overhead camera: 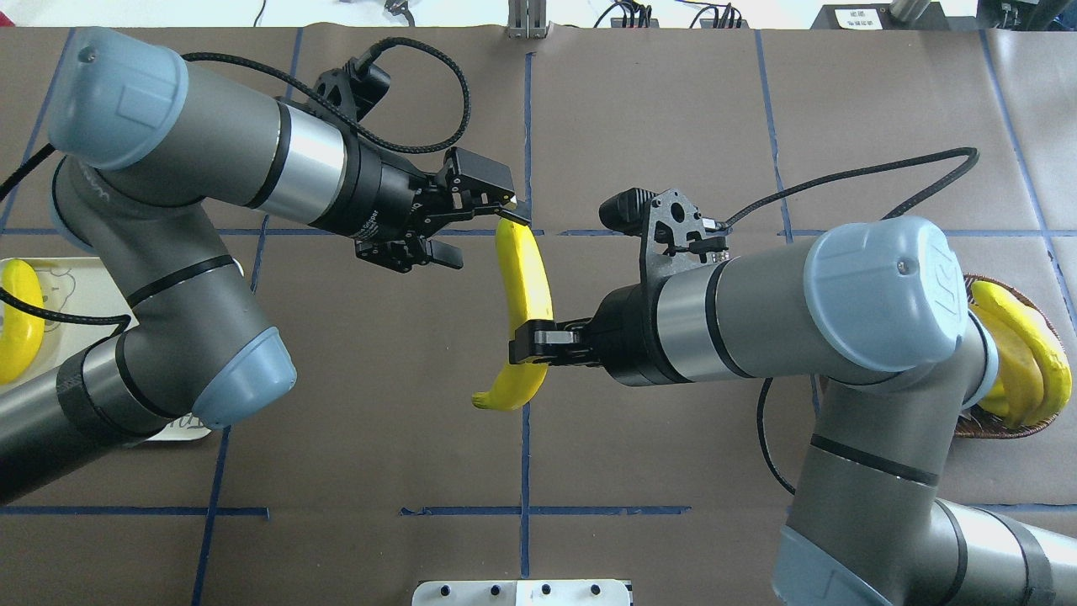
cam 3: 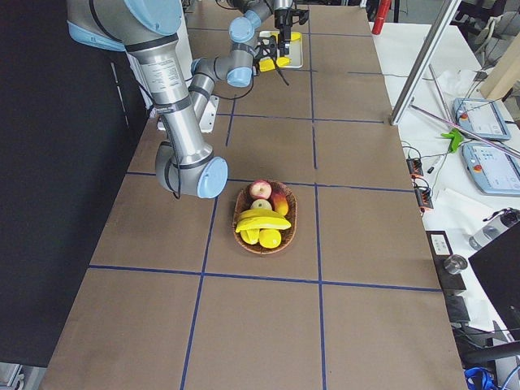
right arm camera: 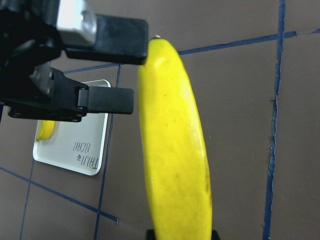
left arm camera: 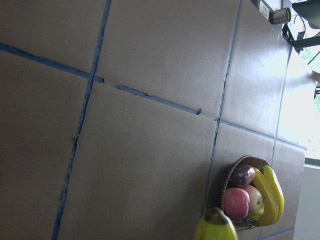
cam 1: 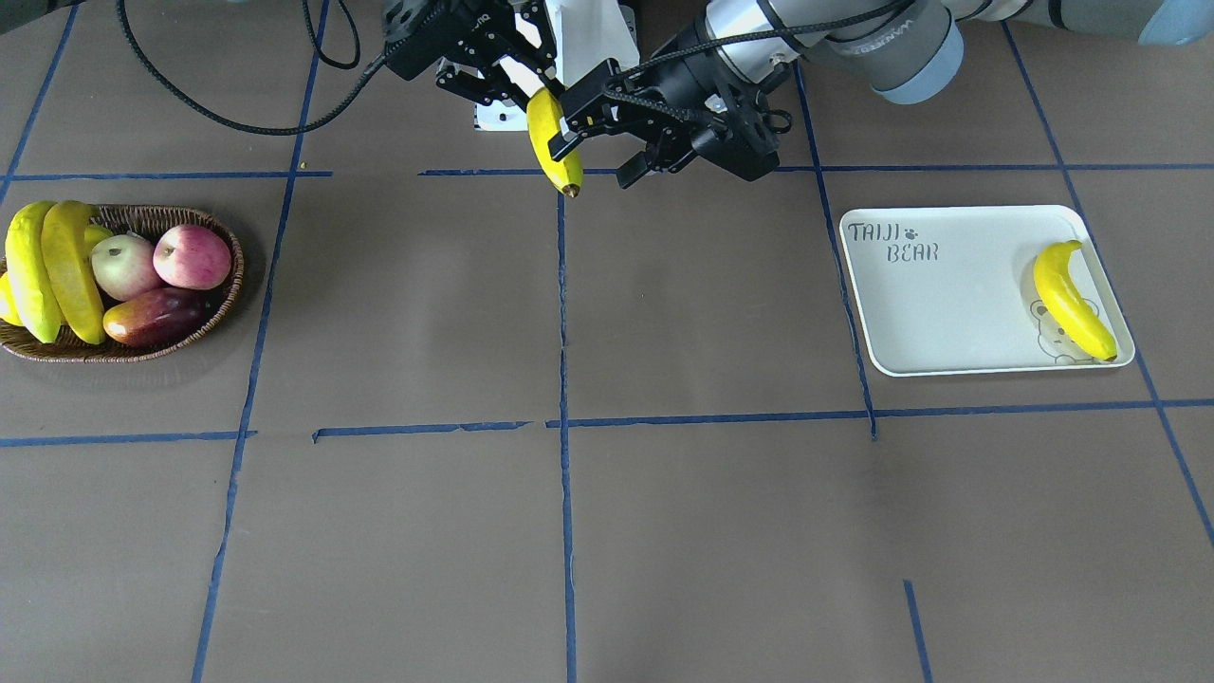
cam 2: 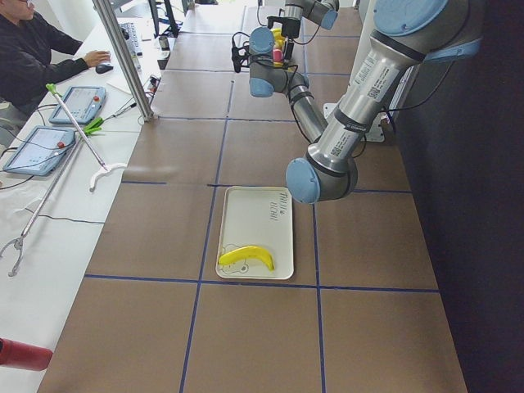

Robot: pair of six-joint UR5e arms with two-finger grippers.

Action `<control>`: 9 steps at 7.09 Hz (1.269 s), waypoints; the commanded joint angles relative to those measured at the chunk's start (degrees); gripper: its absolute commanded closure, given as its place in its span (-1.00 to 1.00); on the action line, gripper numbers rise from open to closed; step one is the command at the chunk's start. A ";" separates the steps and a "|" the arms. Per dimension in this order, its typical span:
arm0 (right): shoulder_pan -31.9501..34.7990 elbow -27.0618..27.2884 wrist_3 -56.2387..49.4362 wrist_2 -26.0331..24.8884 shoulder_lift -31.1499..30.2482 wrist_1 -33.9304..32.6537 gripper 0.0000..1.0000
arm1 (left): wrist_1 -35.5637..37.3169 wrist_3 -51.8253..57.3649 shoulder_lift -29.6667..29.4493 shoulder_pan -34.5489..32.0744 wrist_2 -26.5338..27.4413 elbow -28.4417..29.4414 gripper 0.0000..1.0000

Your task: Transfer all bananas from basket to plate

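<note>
My right gripper [overhead camera: 532, 343] [cam 1: 517, 81] is shut on a banana [overhead camera: 523, 290] [cam 1: 555, 142] [right arm camera: 175, 150] and holds it in the air over the table's middle. My left gripper [overhead camera: 488, 234] [cam 1: 593, 161] is open, with one finger [right arm camera: 107, 35] touching the banana's free end and the other finger [right arm camera: 105, 100] apart from it. One banana [cam 1: 1070, 299] [cam 2: 248, 256] lies on the plate [cam 1: 948, 313] [overhead camera: 84, 286]. Two bananas [cam 1: 57, 270] [overhead camera: 1022, 353] lie in the basket [cam 1: 228, 285] [cam 3: 264, 248].
The basket also holds a pink apple [cam 1: 193, 256], a pale apple [cam 1: 123, 266] and a dark red mango [cam 1: 156, 316]. The robot's white base mount [cam 1: 588, 38] stands behind the grippers. Cables [overhead camera: 841, 181] hang off both wrists. Blue tape lines cross the brown table.
</note>
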 commanded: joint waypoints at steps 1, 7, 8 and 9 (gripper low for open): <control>-0.15 0.20 -0.04 -0.17 0.17 0.16 0.99 | -0.01 0.07 -0.73 1.99 1.07 0.31 -0.92; -0.06 0.20 0.22 -0.25 0.09 1.21 -1.00 | -0.89 0.07 -0.46 3.76 0.98 -0.21 1.00; 0.03 0.38 0.22 -0.08 0.00 1.21 -1.00 | -0.80 0.07 -0.38 3.58 0.98 -0.30 1.00; 0.20 1.07 0.22 0.35 -0.35 1.04 -1.00 | -0.28 0.15 -0.20 2.45 0.98 -0.30 1.00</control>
